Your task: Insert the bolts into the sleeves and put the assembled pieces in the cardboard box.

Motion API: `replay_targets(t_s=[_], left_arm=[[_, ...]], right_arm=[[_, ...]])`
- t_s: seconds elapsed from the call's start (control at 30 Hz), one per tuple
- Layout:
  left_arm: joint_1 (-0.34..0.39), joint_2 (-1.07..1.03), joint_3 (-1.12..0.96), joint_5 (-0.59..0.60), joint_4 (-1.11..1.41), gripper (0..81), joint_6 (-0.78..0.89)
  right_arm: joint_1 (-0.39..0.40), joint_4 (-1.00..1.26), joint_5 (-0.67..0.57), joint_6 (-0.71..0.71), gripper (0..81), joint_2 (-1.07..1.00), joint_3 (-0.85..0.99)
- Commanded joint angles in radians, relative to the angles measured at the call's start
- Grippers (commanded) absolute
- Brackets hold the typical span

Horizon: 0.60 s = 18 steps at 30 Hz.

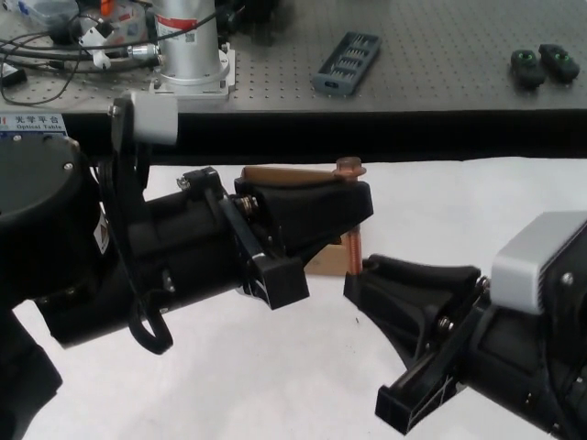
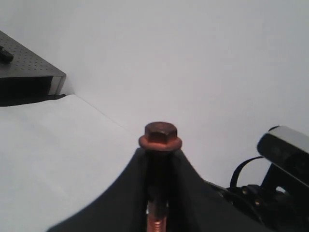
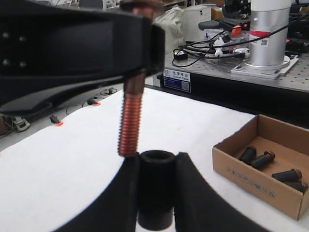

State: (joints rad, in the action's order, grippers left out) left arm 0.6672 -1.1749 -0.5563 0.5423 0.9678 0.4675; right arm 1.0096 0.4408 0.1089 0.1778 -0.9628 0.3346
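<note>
While the copper bolt (image 1: 353,252) (image 2: 160,137) (image 3: 130,121) is hanging upright, head on top, the left gripper (image 1: 356,203) (image 2: 159,162) is clamping it just under the head, fingers pinched tight on the shank. The threaded tip is sitting level with the rim of the black sleeve (image 3: 155,191), just beside the opening and not inside it. The right gripper (image 1: 367,275) (image 3: 155,169) is squeezing that sleeve upright between its fingers. Beyond them the cardboard box (image 1: 275,174) (image 3: 256,186) is sitting on the white bench cover (image 1: 275,367) (image 3: 72,164), with several assembled pieces (image 3: 263,159) resting inside. Further back, a perforated grey table (image 1: 413,82) is carrying a silver column (image 1: 188,46).
</note>
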Motion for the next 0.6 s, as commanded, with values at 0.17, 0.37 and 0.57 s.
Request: replay_targets(t_s=[0.17, 0.37, 0.57], left_arm=[[0.003, 0.005, -0.006, 0.074, 0.066, 0.6, -0.002], [0.003, 0.005, -0.006, 0.074, 0.066, 0.6, -0.002], [0.003, 0.005, -0.006, 0.074, 0.066, 0.6, -0.002]], right_arm=[[-0.008, 0.026, -0.134, 0.001, 3.6, 0.0, 0.008], [-0.006, 0.032, -0.147, 0.001, 3.6, 0.0, 0.008], [-0.01, 0.033, -0.142, 0.001, 3.6, 0.0, 0.008]])
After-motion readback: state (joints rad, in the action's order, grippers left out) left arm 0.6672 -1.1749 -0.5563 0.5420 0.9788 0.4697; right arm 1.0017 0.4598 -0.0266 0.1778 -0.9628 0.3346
